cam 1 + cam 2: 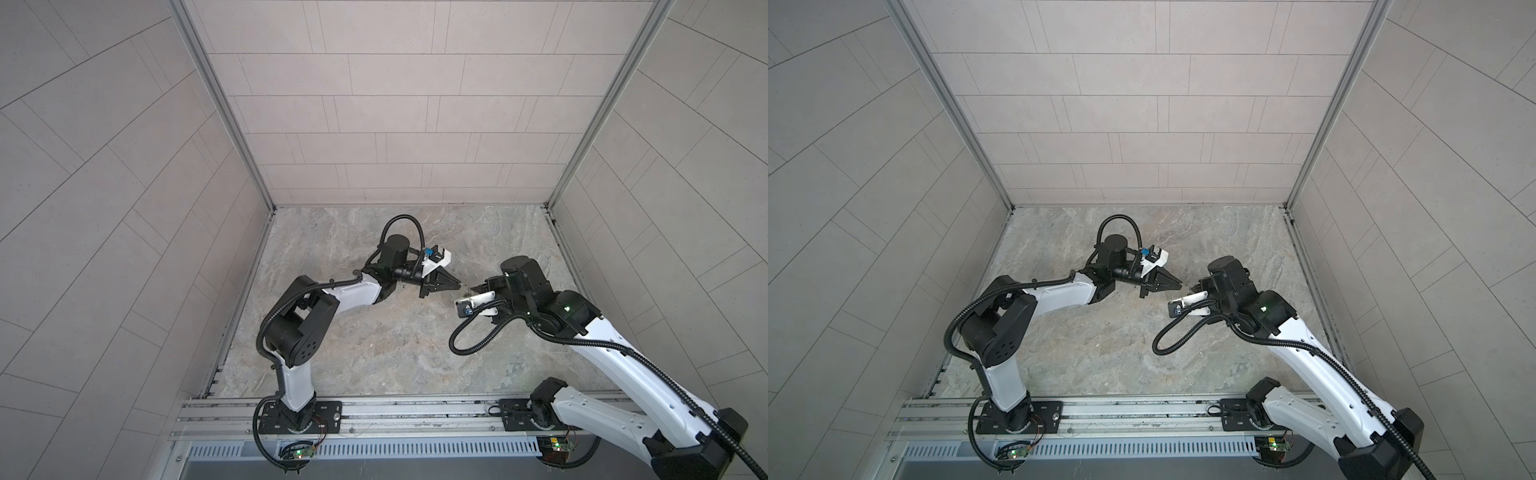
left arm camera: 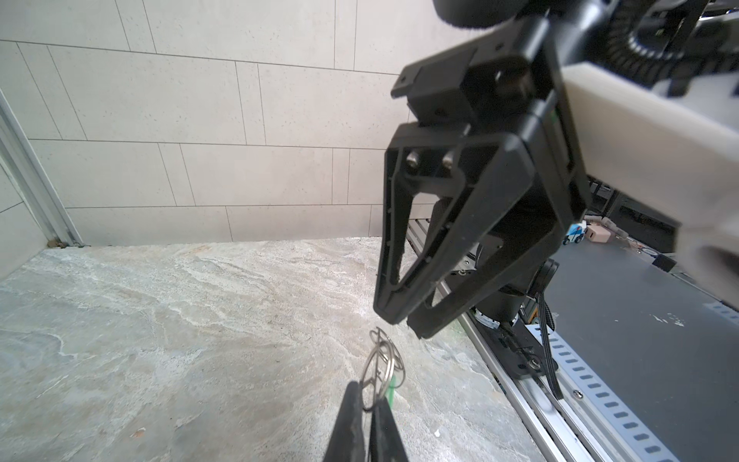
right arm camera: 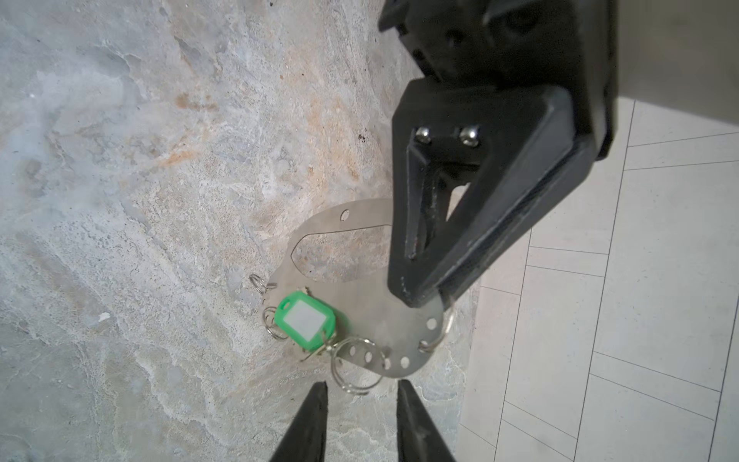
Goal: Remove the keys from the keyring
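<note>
The left gripper (image 3: 426, 298) is clamped on the rim of the flat grey slotted metal keyring plate (image 3: 368, 292); whether the plate rests on the mottled stone bench (image 3: 120, 200) I cannot tell. The right gripper (image 3: 362, 396), jaws apart and empty, sits just short of the plate's holed edge, with a silver wire loop (image 3: 352, 387) before its tips. This looks like lining up. Next it must pinch the bright green plastic key tag (image 3: 306, 322) and work it free. The tag lies flat on the plate, its long axis running from rim toward the clamp, eyelet at the rim.
</note>
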Action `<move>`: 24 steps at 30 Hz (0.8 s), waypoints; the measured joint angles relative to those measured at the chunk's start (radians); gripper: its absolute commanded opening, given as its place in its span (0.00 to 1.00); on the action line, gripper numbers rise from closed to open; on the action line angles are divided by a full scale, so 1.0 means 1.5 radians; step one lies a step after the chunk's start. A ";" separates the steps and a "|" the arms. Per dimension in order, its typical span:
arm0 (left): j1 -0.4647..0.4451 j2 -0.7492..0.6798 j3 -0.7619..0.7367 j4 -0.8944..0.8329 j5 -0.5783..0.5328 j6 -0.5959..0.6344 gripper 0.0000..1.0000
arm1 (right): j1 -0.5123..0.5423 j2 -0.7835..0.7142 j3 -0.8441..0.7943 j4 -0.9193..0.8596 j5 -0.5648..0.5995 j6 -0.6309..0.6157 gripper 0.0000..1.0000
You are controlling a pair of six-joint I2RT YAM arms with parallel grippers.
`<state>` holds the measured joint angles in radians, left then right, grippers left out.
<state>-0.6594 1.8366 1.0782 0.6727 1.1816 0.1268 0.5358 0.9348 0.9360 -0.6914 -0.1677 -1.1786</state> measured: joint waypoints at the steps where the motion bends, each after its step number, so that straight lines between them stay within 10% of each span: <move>1: 0.000 0.001 0.000 0.009 0.001 -0.008 0.00 | 0.000 -0.016 -0.019 0.012 0.001 0.002 0.36; 24: 0.000 0.026 0.000 0.106 0.019 -0.108 0.00 | -0.008 -0.041 -0.049 0.075 0.017 -0.045 0.19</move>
<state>-0.6598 1.8759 1.0782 0.8314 1.2102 -0.0345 0.5236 0.8738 0.8627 -0.5789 -0.1417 -1.2457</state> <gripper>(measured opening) 0.052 0.197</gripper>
